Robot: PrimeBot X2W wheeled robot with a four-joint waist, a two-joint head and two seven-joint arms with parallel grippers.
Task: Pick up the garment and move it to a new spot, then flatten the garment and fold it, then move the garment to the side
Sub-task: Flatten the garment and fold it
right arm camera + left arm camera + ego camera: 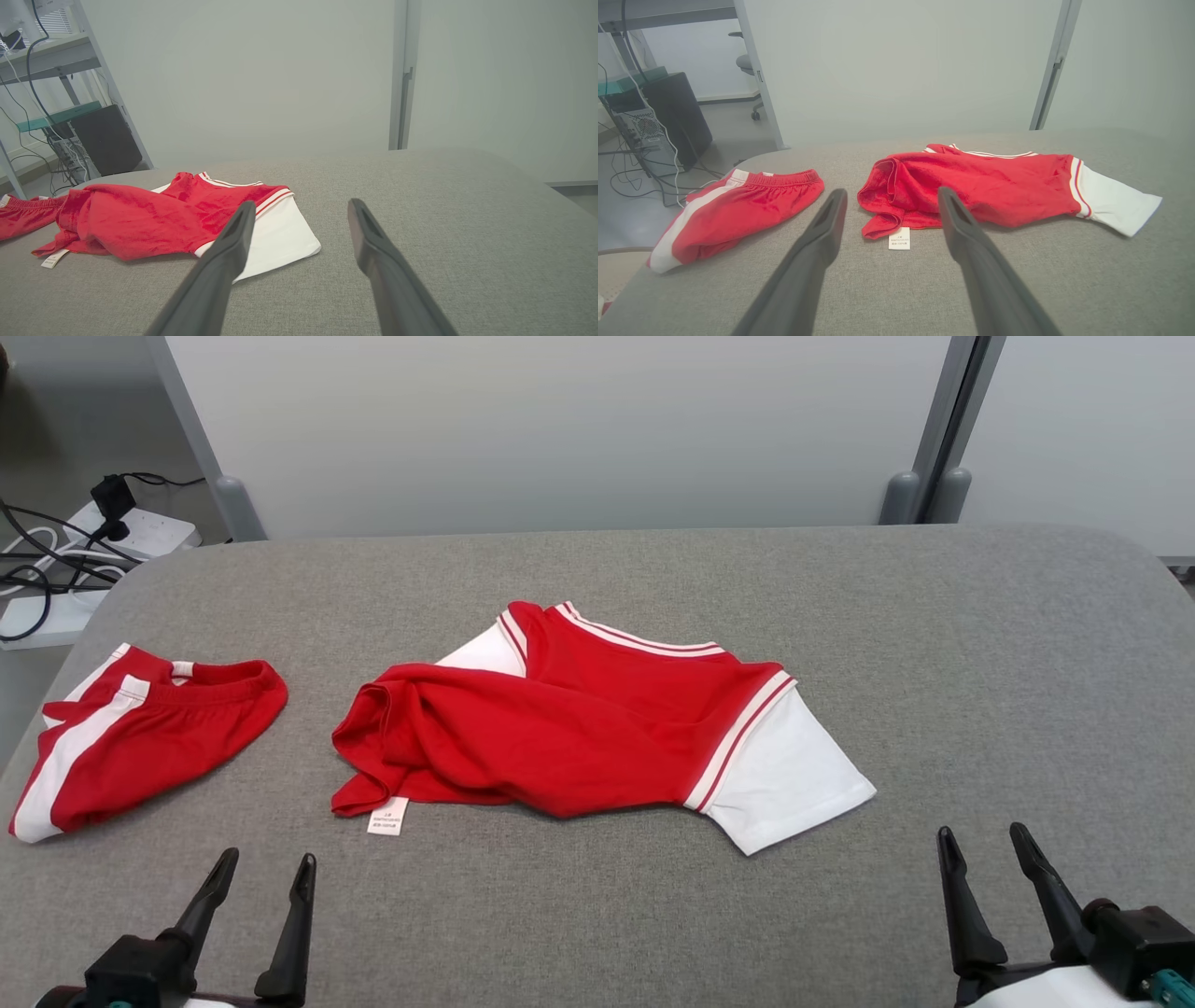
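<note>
1. Grey fabric covers the table (980, 663), which bears two things: the red shirt (579, 728) at its centre and the red shorts (140, 747) at 9 o'clock, well apart from it.
2. We see the shirt crumpled, its long axis running from 9 to 3 o'clock. One white sleeve (794, 775) points to 4 o'clock, the collar to 12, and the care label (387, 815) lies at the 8 o'clock end.
3. Our left gripper (268, 859) at 7 o'clock and our right gripper (981, 833) at 5 o'clock both stand spread wide, holding nothing, apart from the cloth.
</note>
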